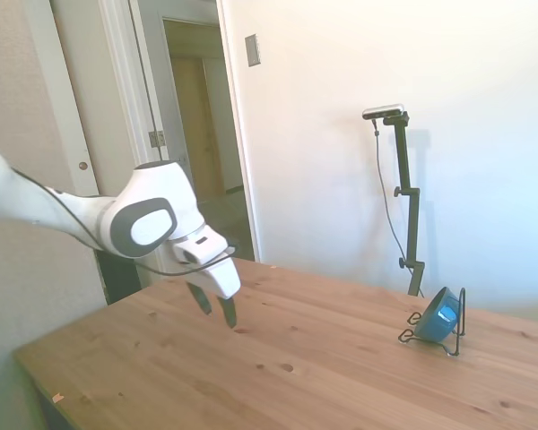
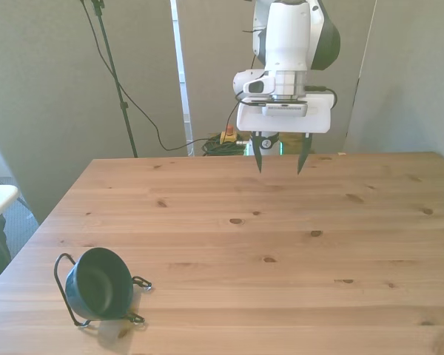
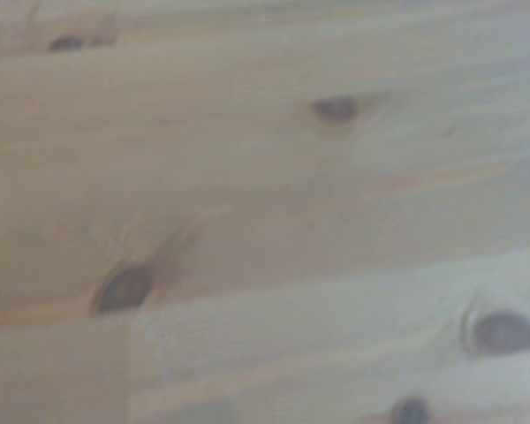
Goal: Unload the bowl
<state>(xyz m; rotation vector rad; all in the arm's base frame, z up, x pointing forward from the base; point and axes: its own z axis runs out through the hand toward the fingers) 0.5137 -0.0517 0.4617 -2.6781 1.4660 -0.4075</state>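
The bowl [image 2: 98, 283] sits tipped on its side in a black wire rack [image 2: 66, 292], with its opening turned toward the camera in the front view. Rack and bowl stand on the wooden table [image 2: 281, 244] near its front corner on the front view's left. In the side view the same bowl [image 1: 438, 315] shows its lighter blue outside, leaning against the rack's upright wire loop [image 1: 460, 309] at the far right of the table.

The gripper [image 2: 280, 161] hangs above the table's far portion, well apart from the bowl. Its two dark fingers [image 2: 258, 157] point downward with a clear gap between them, and nothing lies in that gap. In the side view the gripper [image 1: 217, 310] appears tilted, its tips well above the boards; they do not touch the surface.

The wrist view is out of focus and shows only bare pine boards [image 3: 265, 212] with several dark knots [image 3: 124, 287].
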